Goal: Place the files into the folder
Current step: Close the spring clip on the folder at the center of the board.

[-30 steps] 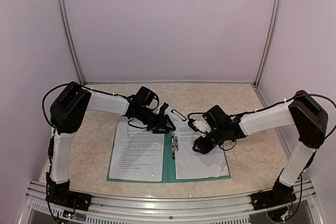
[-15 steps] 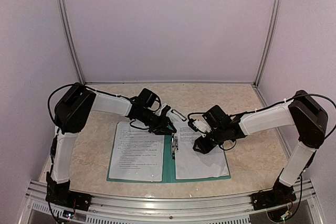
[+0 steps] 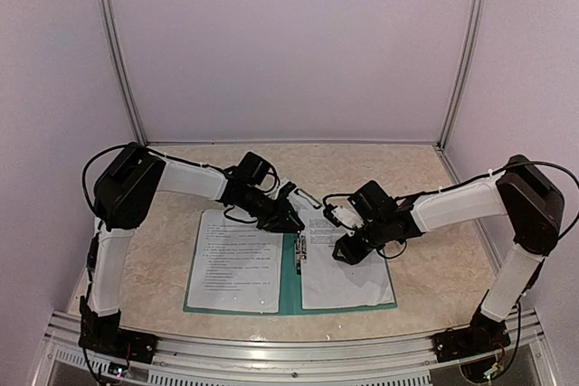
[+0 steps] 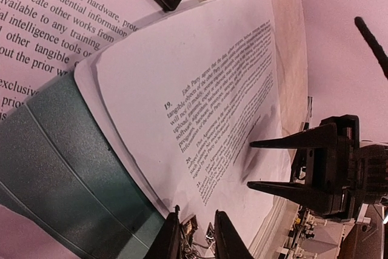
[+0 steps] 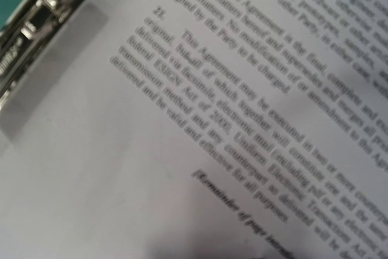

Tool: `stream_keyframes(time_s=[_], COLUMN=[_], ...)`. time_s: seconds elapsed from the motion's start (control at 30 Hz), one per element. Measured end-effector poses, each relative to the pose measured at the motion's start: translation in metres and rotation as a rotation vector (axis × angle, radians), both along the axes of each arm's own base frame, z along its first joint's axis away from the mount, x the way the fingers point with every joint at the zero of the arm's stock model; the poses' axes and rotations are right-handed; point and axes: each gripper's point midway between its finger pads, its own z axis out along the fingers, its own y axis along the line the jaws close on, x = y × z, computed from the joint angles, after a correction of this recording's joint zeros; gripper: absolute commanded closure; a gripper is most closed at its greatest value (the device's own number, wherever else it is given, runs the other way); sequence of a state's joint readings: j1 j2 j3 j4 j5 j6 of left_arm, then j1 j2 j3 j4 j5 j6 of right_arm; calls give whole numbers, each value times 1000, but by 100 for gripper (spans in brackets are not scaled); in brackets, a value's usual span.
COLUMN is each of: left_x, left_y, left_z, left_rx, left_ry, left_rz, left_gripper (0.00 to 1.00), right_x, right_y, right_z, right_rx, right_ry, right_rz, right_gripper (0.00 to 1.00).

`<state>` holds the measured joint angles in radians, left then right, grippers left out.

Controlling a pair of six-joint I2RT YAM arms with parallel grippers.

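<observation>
Where both arms reach in over the table (image 3: 154, 223), the folder (image 3: 289, 288) lies open and flat near the front edge, its teal inside showing as a strip down the spine and a thin border round the papers. One printed sheet (image 3: 237, 264) covers its left half and another (image 3: 348, 282) covers its right half, so the files lie on the open folder. In the left wrist view the right sheet's inner edge lies over the teal card (image 4: 73, 168).

The right gripper (image 3: 344, 252) hangs low over the upper left part of the right sheet, jaws apart with nothing between them (image 4: 250, 164); whether the tips touch the paper cannot be told. The left gripper (image 3: 291, 221) is at the top of the spine, its fingers (image 4: 230, 238) drawn close together with a bit of metal between them; whether they pinch it cannot be told. The clip (image 3: 301, 250) lies along the spine, just beside the right sheet (image 5: 36, 22).
</observation>
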<state>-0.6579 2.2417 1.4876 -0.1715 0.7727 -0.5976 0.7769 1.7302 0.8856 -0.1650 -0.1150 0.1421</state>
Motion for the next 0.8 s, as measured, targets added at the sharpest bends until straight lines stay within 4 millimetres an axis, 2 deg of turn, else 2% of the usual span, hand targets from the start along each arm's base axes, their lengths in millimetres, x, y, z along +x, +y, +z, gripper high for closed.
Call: stream_keyframes(time_s=[0.5, 0.8], left_x=[-10, -11], left_y=[4, 2], left_z=[-2, 20], left_rx=[-12, -51], left_ry=[14, -27], left_rz=[-17, -34], left_gripper=[87, 87], right_x=[1, 1], right_y=[1, 1], right_z=[0, 0], right_rx=[-3, -5], right_ry=[2, 3], right_rz=[3, 3], right_gripper=[64, 64])
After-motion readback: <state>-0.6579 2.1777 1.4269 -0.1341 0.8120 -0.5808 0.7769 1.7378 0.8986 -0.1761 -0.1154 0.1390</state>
